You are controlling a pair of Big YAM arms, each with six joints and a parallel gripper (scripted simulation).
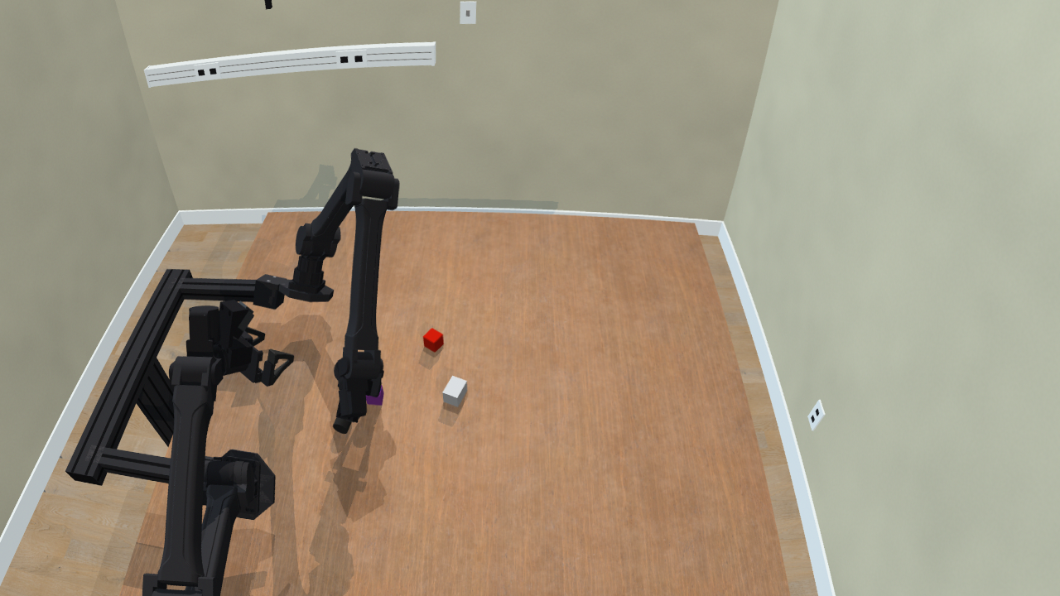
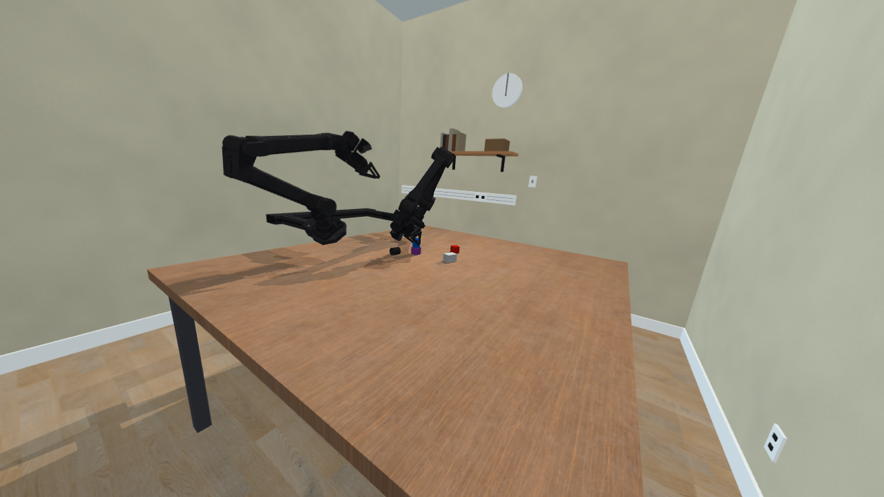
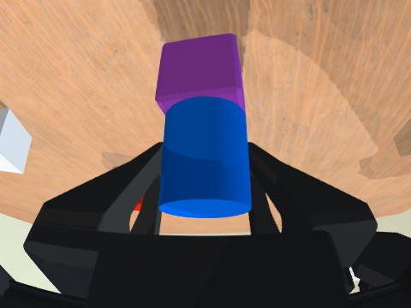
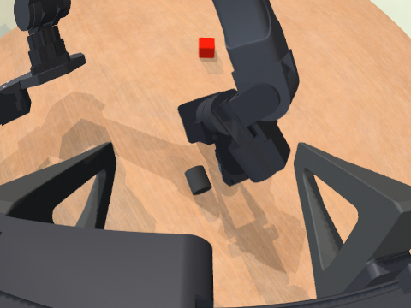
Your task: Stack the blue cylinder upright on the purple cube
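My left gripper (image 3: 205, 153) is shut on the blue cylinder (image 3: 205, 156) and holds it upright, its lower end right at the top face of the purple cube (image 3: 201, 70); I cannot tell if they touch. In the exterior view the blue cylinder (image 2: 417, 239) sits just over the purple cube (image 2: 416, 250). In the top view the left arm hides all but a corner of the cube (image 1: 375, 397). My right gripper (image 2: 371, 172) is open and empty, raised high above the table, and it also shows in the right wrist view (image 4: 205, 200).
A small black cylinder (image 1: 341, 425) lies on its side just beside the purple cube, also seen in the right wrist view (image 4: 198, 180). A white cube (image 1: 454, 390) and a red cube (image 1: 432, 339) stand a little farther out on the table.
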